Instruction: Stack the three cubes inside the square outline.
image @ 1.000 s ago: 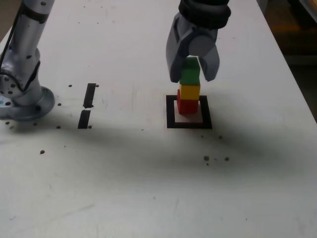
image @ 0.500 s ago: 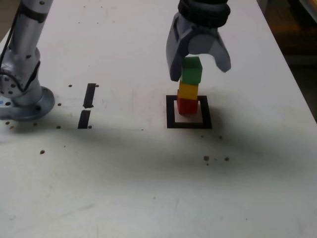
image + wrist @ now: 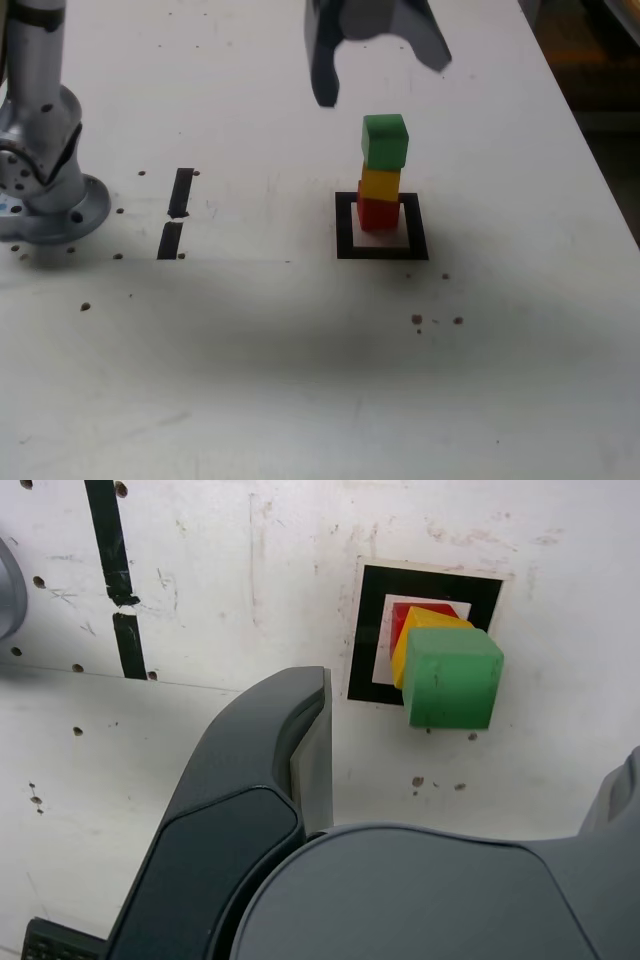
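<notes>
Exterior view: cubes stacked inside outline

Right of centre in the frame, the green cube (image 3: pixel 385 142) sat on the yellow cube (image 3: pixel 380 183), which sat on the red cube (image 3: pixel 379 214) within the square outline (image 3: pixel 345 240). At top centre, the gripper (image 3: pixel 382 85) was spread wide, apart from the stack.

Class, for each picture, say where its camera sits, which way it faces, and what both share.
Exterior view: off the arm, in front and above, looking down across the table; arm base and open gripper show.
Wrist view: on the wrist, looking down past the gripper's jaws.
Shared: green, yellow and red cubes, square outline, black strips.
</notes>
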Controlling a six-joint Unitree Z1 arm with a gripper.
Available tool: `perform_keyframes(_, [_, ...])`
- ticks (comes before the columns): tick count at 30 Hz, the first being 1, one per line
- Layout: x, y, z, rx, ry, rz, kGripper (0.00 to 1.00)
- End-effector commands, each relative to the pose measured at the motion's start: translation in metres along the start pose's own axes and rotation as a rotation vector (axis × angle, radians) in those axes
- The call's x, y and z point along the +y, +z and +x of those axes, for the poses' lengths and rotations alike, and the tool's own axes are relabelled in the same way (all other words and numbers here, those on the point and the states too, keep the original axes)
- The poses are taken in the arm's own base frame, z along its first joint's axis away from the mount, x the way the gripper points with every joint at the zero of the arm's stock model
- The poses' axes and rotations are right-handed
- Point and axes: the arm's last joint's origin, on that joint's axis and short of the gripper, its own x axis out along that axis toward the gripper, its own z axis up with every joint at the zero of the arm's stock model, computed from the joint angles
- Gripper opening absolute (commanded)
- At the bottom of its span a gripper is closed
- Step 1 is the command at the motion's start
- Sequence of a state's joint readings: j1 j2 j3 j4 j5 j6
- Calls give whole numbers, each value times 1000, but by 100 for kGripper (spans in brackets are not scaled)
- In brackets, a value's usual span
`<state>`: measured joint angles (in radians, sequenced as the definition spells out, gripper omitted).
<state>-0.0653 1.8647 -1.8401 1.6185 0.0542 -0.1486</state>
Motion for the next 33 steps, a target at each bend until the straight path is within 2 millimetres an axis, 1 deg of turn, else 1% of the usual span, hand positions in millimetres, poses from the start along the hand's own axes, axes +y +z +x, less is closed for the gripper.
perform_keyframes(1, [3, -14, -6, -2, 6, 13, 100])
perform_keyframes(4, [11, -30, -6, 6, 9, 25, 100])
perform_keyframes(7, [19, -50, 2, 43, 5, 28, 100])
perform_keyframes(11, [25, -80, 22, 97, -2, 42, 100])
perform_keyframes(14, [26, -104, 41, 107, -14, 59, 100])
perform_keyframes(18, [26, -128, 67, 102, -30, 75, 100])
perform_keyframes(21, [25, -138, 88, 116, -34, 80, 100])
perform_keyframes(27, [21, -145, 131, 161, -56, 90, 100])
perform_keyframes(30, [18, -148, 146, 170, -70, 103, 100])
perform_keyframes(33, [16, -152, 155, 176, -81, 115, 100])
